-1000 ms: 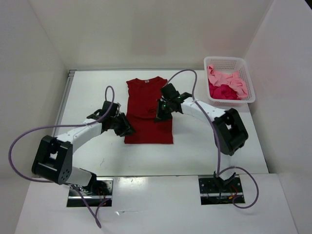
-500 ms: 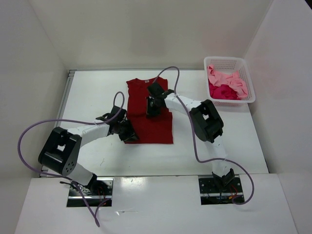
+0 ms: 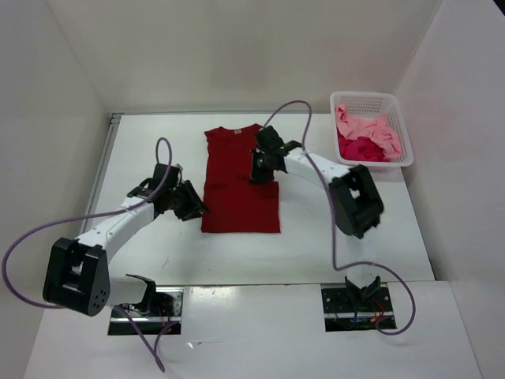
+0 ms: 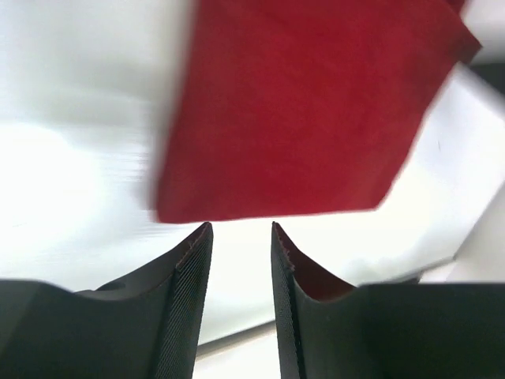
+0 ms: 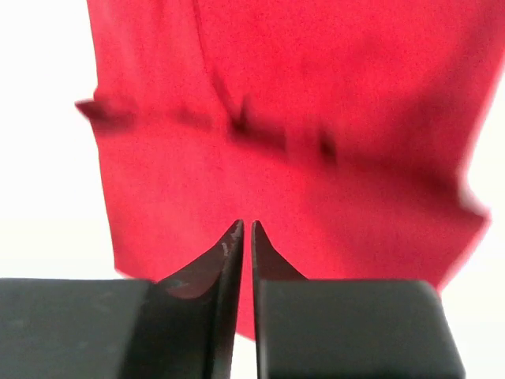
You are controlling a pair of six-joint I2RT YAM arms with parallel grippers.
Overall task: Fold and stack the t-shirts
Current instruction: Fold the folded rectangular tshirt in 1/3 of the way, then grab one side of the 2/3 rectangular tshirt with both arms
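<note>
Folding is underway: red shirt [image 3: 239,197] narrowed, pink shirt [image 3: 372,128] and magenta shirt [image 3: 360,149] in basket [image 3: 369,97]; left gripper [image 4: 241,229] half-open, right gripper [image 5: 245,226] near-closed, both empty.

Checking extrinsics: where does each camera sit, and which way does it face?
Top: fixed above and behind, looking down on the table; left arm and right arm show.
Left wrist: on the left arm, looking past the left pincer at the red shirt's edge.
Right wrist: on the right arm, looking past the right pincer at the shirt.
Shared: all three see the shirt.
</note>
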